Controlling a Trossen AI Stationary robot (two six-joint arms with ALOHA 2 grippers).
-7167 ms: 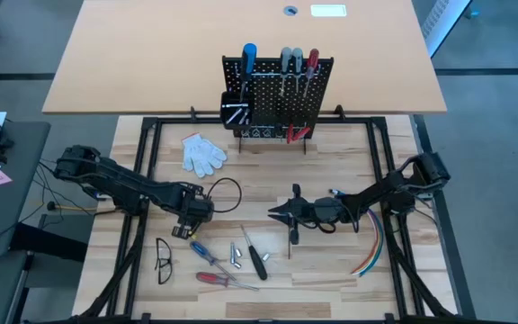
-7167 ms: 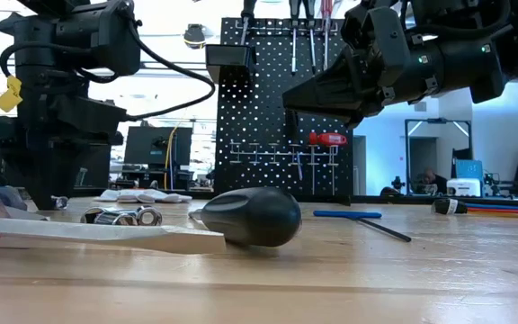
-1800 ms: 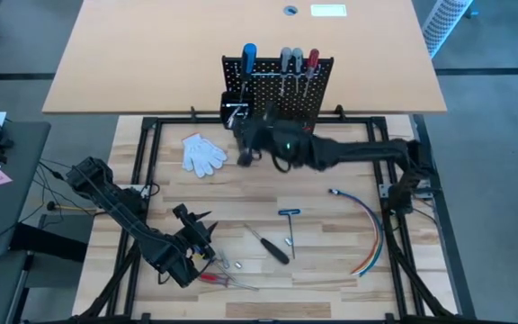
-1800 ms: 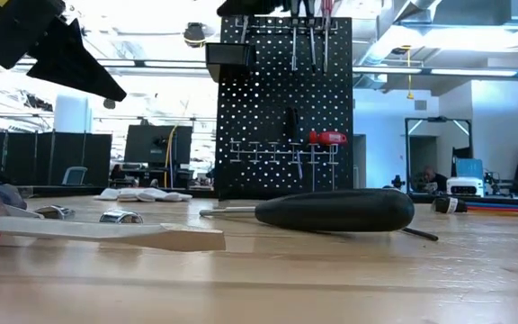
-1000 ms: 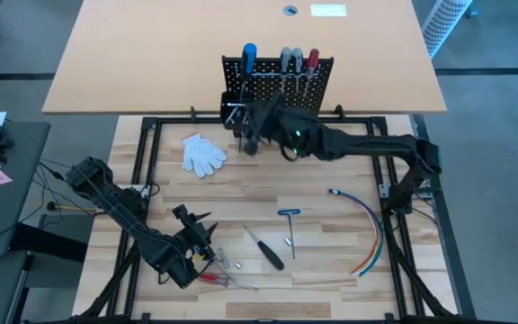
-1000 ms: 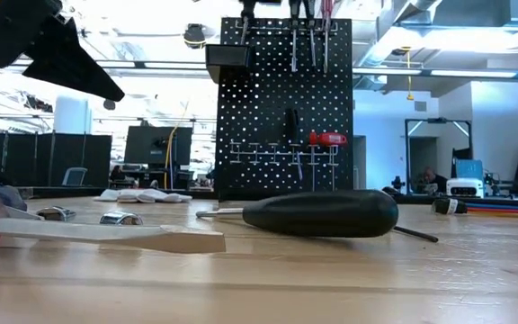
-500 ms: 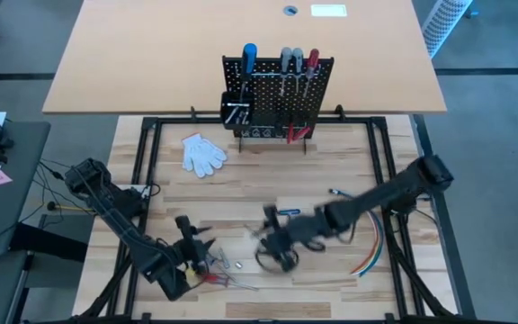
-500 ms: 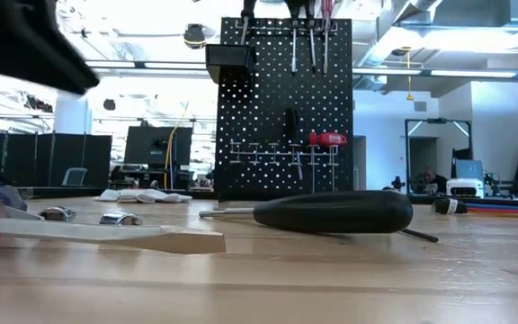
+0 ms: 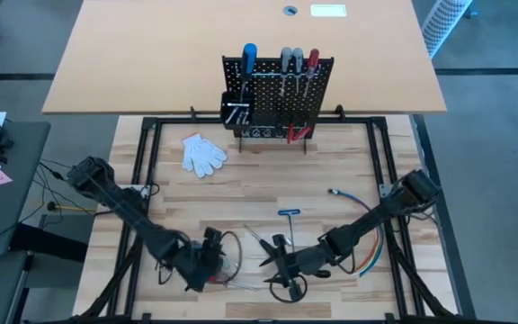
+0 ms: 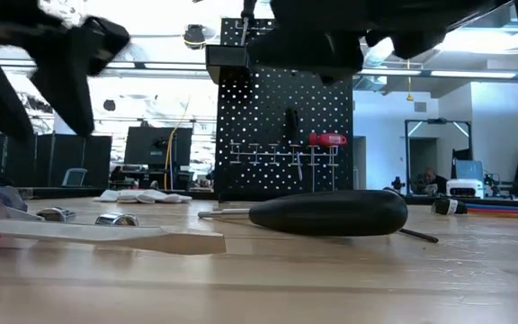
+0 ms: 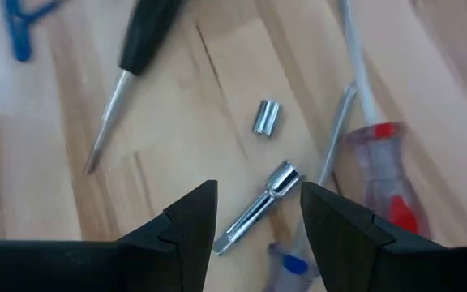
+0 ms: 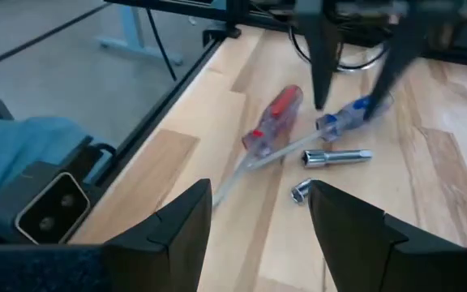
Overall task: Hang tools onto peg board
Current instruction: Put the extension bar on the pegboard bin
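Tools still off the peg board lie at the near edge of the table, under and between the two grippers. The left gripper hangs low over them with its fingers spread and nothing between them; a long silver bit lies on the wood directly below the gap, touching neither finger. Just beyond it sits a short silver socket, and past that a black screwdriver with its shaft pointing back toward the gripper. Beside the bit, off the other finger, lie a red screwdriver with a clear handle and the tip of a blue screwdriver. A blue T-key shows at the far corner.

The right gripper is also low over the table, near the left one and facing it, fingers apart and empty. Ahead of it lie the same red and blue screwdrivers, side by side, with the two silver pieces just nearer its fingertips.

Well beyond both grippers, at the table's far edge, the board stands upright with blue, grey and red screwdrivers hung along its top and red pliers at its foot. A white glove lies beside the board, and coloured cables curve along the right arm.
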